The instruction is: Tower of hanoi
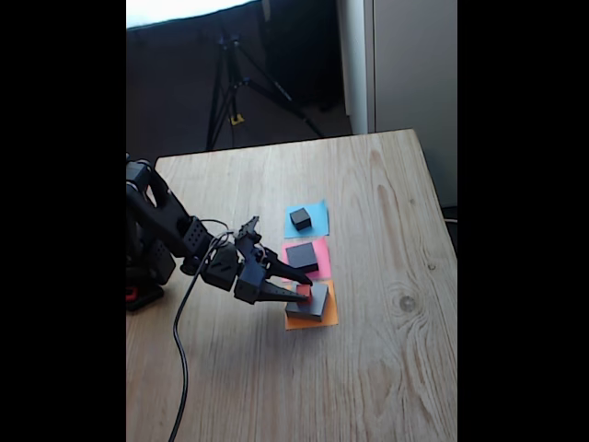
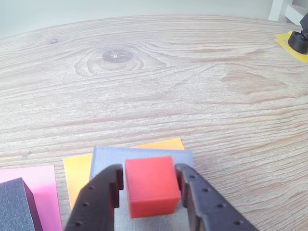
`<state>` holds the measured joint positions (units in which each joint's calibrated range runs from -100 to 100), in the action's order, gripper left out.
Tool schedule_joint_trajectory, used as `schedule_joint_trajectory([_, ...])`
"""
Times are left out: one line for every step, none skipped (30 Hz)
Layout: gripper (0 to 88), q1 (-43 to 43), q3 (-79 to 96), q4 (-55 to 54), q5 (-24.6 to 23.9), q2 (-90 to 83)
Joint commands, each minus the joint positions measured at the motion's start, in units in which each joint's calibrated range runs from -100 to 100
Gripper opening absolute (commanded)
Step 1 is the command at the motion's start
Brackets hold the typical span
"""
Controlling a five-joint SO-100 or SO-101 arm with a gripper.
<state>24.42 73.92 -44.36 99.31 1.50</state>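
Lower centre of the wrist view: my end effector [image 2: 150, 190] brackets the red cube [image 2: 150, 185], fingers at its two side faces, atop the largest grey block [image 2: 142, 155] on the orange paper square [image 2: 77, 173]. The cube looks light, rigid and smooth-faced, so opposing flat sides seem the right hold; whether I am gripping it yet I cannot tell.

three dark blocks [image 1: 301, 218], one red cube [image 2: 150, 186]

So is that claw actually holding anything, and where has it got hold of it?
The claw has its two fingers against the left and right sides of the little red cube, which sits on the grey block. Whether it grips tightly cannot be told.
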Motion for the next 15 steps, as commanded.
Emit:
schedule_joint_trajectory([12.4, 0.86, -0.2, -1.74, 0.69, -0.59])
schedule_joint_trajectory([13.0, 0.78, -0.2, -1.9, 0.69, -0.59])
schedule_joint_trajectory([13.5, 0.7, -0.29, -2.14, 0.69, -0.59])
schedule_joint_trajectory([14.9, 0.61, -0.29, -2.22, 0.69, -0.74])
schedule_joint_trajectory([15.4, 0.44, -0.2, -2.22, 0.69, -0.97])
schedule_joint_trajectory([15.7, 0.28, -0.11, -2.22, 0.69, -1.19])
schedule_joint_trajectory([16.3, 0.03, -0.11, -2.22, 0.69, -1.42])
schedule_joint_trajectory([17.4, -0.14, -0.02, -2.22, 0.69, -1.72])
schedule_joint_trajectory([18.1, -0.31, -0.02, -2.22, 0.69, -2.03])
schedule_joint_trajectory([18.7, -0.56, -0.02, -2.22, 0.69, -2.33])
schedule_joint_trajectory([19.1, -0.73, -0.02, -2.14, 0.69, -2.78])
schedule_joint_trajectory([19.3, -0.81, 0.17, -1.98, 0.69, -3.24])
schedule_joint_trajectory([19.6, -0.89, 0.26, -1.66, 0.69, -3.77])
schedule_joint_trajectory([19.5, -1.06, 0.35, -1.5, 0.69, -4.6])
schedule_joint_trajectory([19.4, -1.14, 0.44, -0.85, 0.69, -5.51])
